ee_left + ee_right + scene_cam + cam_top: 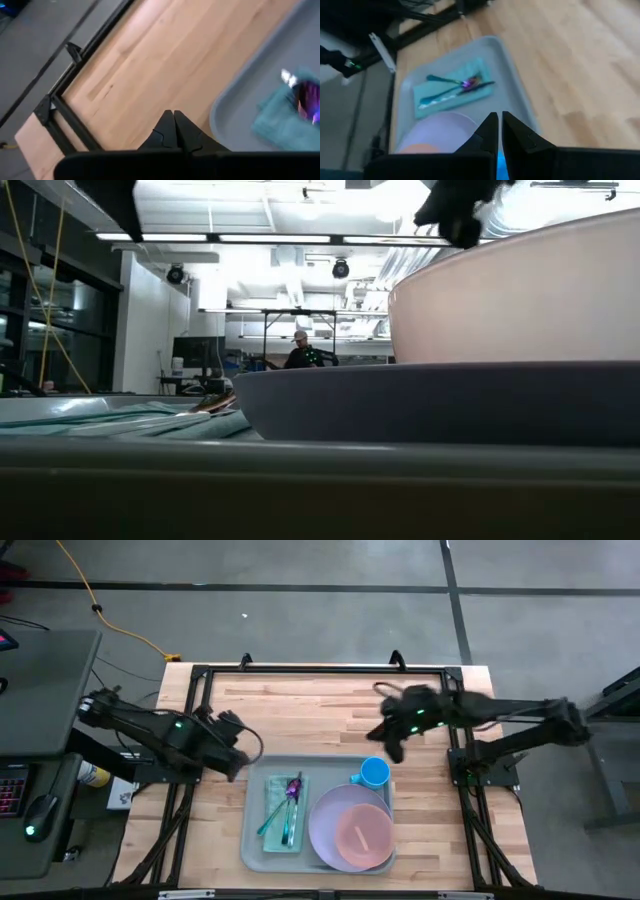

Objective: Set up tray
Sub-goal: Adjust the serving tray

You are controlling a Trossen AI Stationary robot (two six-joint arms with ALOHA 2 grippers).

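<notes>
Tray [252, 840] sitting near table's front edge, holding napkin [284, 806] with cutlery, plate [335, 835], bowl [363, 835], cup [374, 772]. Setup probably finished. Left gripper [237, 772], right gripper [396, 753] hovering, fingers together, gripping nothing.

The tabletop [320, 710] is pale wood with visible grain, planked and smooth, with a soft sheen, framed by dark matt metal rails [200, 720]. The tray [253, 840] looks like smooth grey-green plastic, matt to faintly satin. On its left half lies a teal cloth napkin [278, 802], soft and slightly creased, with shiny cutlery [291, 802] on it. The lavender plate [325, 830], pink bowl [362, 833] and blue cup [374, 772] look like smooth plastic.
</notes>
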